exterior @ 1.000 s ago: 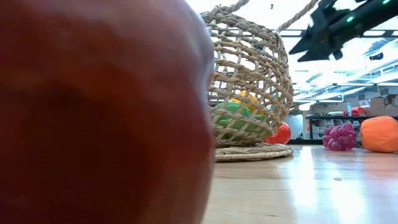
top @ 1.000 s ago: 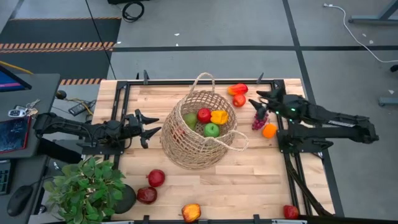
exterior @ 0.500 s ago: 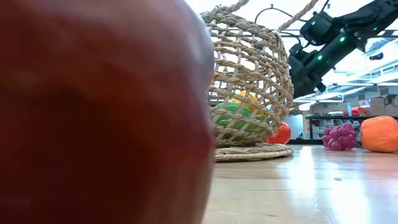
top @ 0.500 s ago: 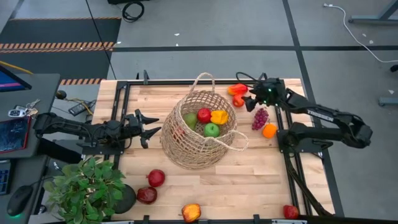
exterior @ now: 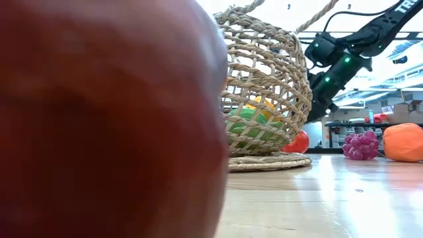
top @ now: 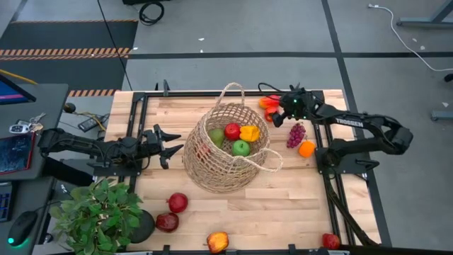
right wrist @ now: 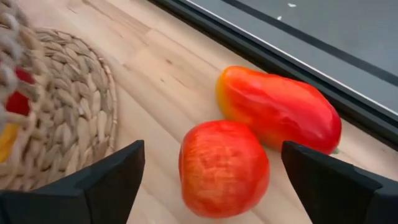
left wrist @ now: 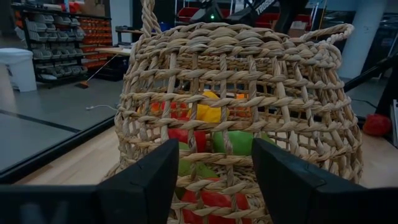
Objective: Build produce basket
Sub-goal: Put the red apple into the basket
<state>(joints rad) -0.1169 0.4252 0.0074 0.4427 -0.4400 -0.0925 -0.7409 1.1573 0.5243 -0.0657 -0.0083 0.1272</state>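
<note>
"TROSSEN" lettering on right arm [top: 354, 122] (fingers [right wrist: 112, 177] wide apart over red fruit [right wrist: 224, 167]); left fingers [left wrist: 143, 186] apart.

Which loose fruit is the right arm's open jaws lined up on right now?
The round red fruit, centred between the right gripper jaws beside the basket; the longer red-orange fruit lies just beyond it.

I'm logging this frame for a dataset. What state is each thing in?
Round tan wicker basket: upright, several fruits inside.
Round red fruit: loose on table, between open fingers.
Elongated red-orange fruit: lying beside it.
Right gripper: open, empty.
Left gripper: open, empty, facing basket.
</note>
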